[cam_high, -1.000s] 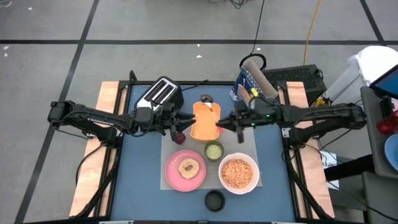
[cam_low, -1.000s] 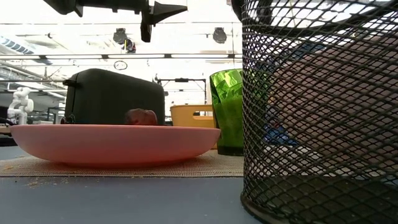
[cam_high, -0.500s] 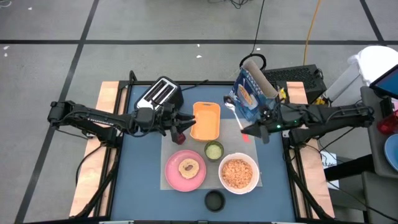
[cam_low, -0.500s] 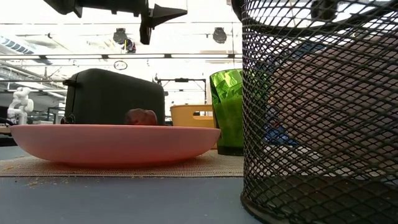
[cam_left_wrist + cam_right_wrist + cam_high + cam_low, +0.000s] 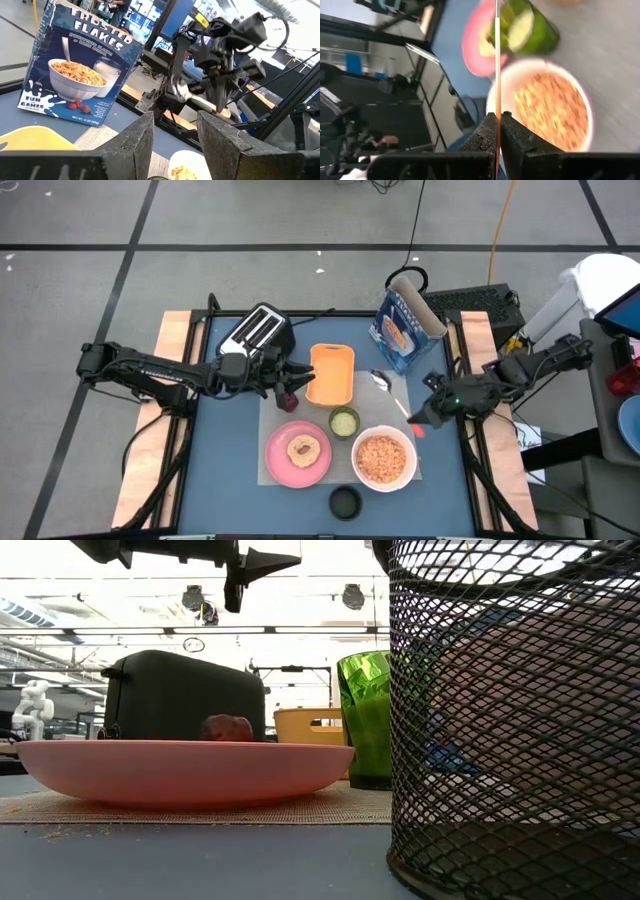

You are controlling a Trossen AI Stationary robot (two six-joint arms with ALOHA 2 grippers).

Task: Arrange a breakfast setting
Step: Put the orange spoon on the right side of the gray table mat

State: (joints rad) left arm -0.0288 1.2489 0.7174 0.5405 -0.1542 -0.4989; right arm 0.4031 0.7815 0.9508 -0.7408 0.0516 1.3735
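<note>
Two tools are at work. Our right tool (image 5: 428, 410) is clamped on the spoon (image 5: 392, 393), held above the counter (image 5: 230, 490) between the cereal box (image 5: 403, 330) and the bowl (image 5: 384, 460). Our left tool (image 5: 297, 383) sits partly closed by the tray (image 5: 334, 365), above the fruit (image 5: 288, 402); we cannot tell if it grips it. A bagel lies on the plate (image 5: 280, 465) beside the cup (image 5: 344, 421).
</note>
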